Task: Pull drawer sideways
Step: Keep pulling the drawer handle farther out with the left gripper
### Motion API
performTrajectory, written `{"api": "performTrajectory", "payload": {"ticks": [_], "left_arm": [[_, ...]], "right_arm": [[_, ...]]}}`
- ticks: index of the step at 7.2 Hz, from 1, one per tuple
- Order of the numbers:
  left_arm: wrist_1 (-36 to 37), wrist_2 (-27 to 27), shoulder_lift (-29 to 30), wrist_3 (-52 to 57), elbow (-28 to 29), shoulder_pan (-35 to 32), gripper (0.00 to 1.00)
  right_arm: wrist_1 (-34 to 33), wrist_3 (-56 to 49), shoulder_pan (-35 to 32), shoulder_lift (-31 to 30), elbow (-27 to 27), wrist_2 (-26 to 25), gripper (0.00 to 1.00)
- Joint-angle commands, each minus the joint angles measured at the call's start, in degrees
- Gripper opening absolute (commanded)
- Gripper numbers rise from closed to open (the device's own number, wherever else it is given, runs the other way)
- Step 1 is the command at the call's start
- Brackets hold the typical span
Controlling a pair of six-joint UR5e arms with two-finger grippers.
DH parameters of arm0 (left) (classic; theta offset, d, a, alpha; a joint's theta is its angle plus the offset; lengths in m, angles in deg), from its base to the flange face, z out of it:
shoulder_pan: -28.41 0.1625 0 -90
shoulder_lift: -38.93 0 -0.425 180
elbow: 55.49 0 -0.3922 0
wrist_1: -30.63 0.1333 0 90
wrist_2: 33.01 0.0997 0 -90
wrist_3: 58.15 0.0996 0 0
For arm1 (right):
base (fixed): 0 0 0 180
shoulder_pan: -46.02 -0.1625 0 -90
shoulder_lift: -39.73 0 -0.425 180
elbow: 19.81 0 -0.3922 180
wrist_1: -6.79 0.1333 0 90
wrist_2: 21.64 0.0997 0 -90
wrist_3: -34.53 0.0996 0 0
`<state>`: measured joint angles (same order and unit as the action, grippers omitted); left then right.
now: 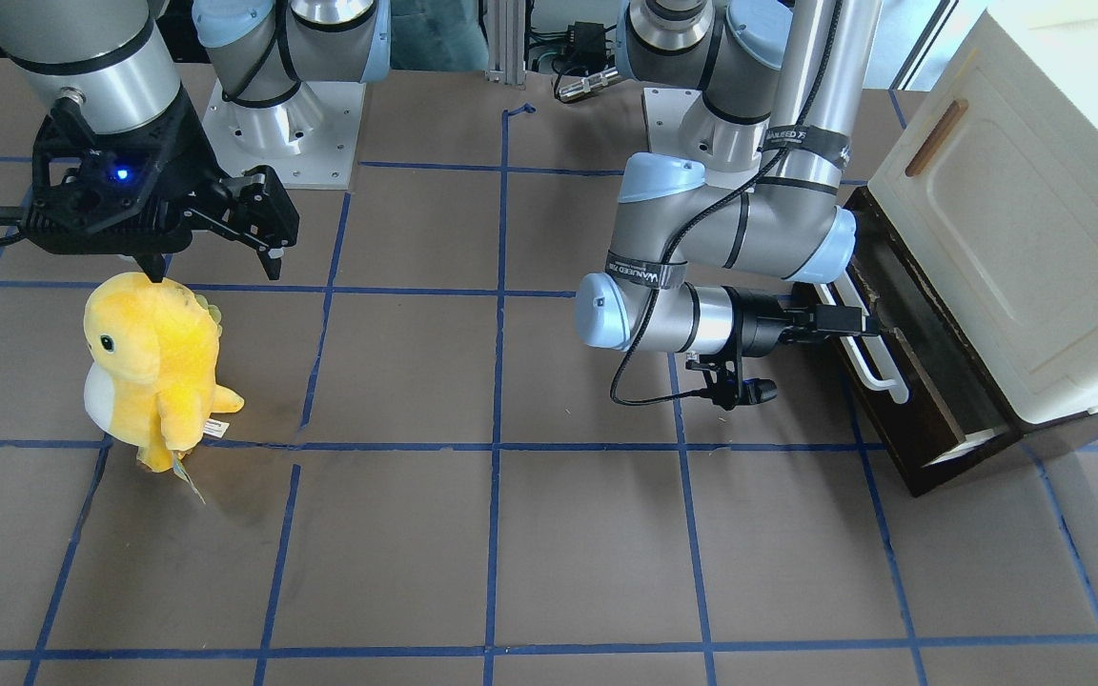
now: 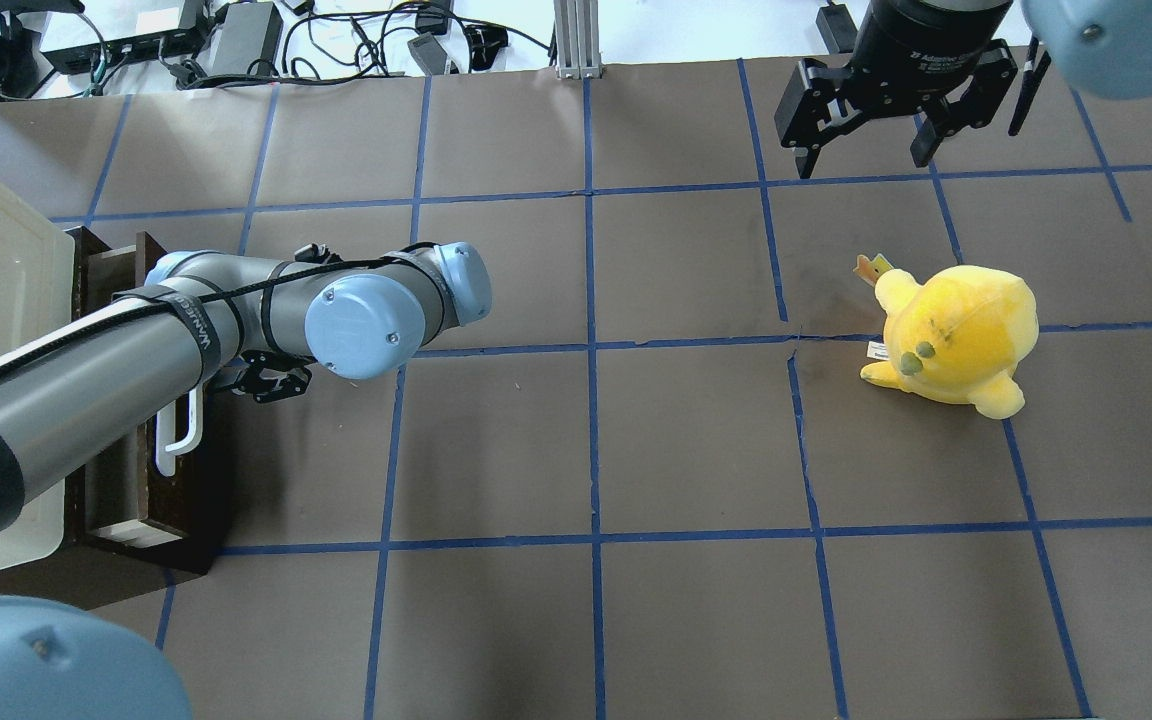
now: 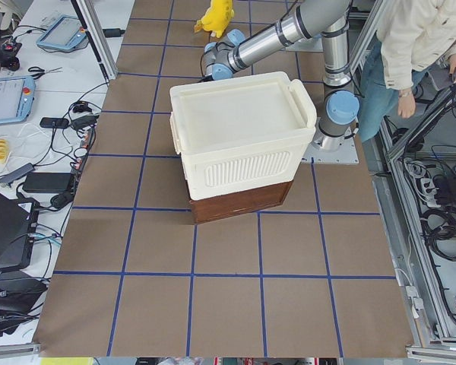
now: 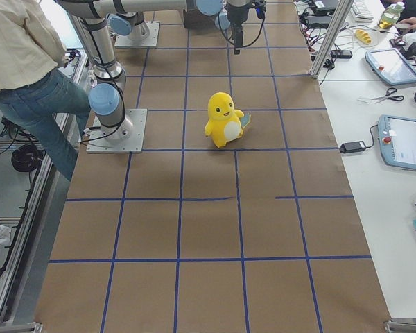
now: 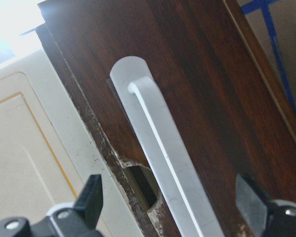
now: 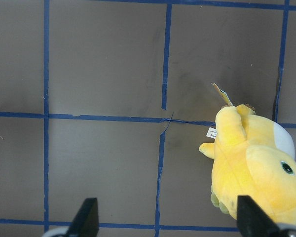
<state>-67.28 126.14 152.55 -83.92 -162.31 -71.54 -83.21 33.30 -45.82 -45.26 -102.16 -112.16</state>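
The drawer (image 1: 895,431) has a dark brown front and a long white bar handle (image 1: 878,367). It stands partly out from under the cream cabinet (image 1: 1016,238), with its worn inside showing. My left gripper (image 1: 878,324) is at the handle's middle. In the left wrist view the left gripper (image 5: 172,197) is open, its fingertips (image 5: 91,195) wide on both sides of the handle (image 5: 158,133) and apart from it. My right gripper (image 2: 863,160) hangs open and empty above the table, just behind a yellow plush.
A yellow plush toy (image 1: 153,362) stands on the brown paper table on the robot's right side, also in the right wrist view (image 6: 256,168). The cabinet door has a small wooden handle (image 1: 935,138). A person (image 3: 418,53) stands beside the robot base.
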Motion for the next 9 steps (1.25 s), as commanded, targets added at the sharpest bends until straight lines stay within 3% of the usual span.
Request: {"api": "performTrajectory", "payload": {"ticks": [1, 3, 9], "left_arm": [[0.0, -0.68, 0.46, -0.25, 0.03, 0.46, 0.37], [0.09, -0.77, 0.55, -0.77, 0.12, 0.38, 0.12], [0.26, -2.52, 0.64, -0.25, 1.53, -1.38, 0.12]], "right_arm": [[0.0, 0.0, 0.0, 0.0, 0.0, -0.09, 1.0], [0.0, 0.0, 0.0, 0.0, 0.0, 0.0, 1.0], [0.0, 0.0, 0.0, 0.0, 0.0, 0.0, 1.0]]}}
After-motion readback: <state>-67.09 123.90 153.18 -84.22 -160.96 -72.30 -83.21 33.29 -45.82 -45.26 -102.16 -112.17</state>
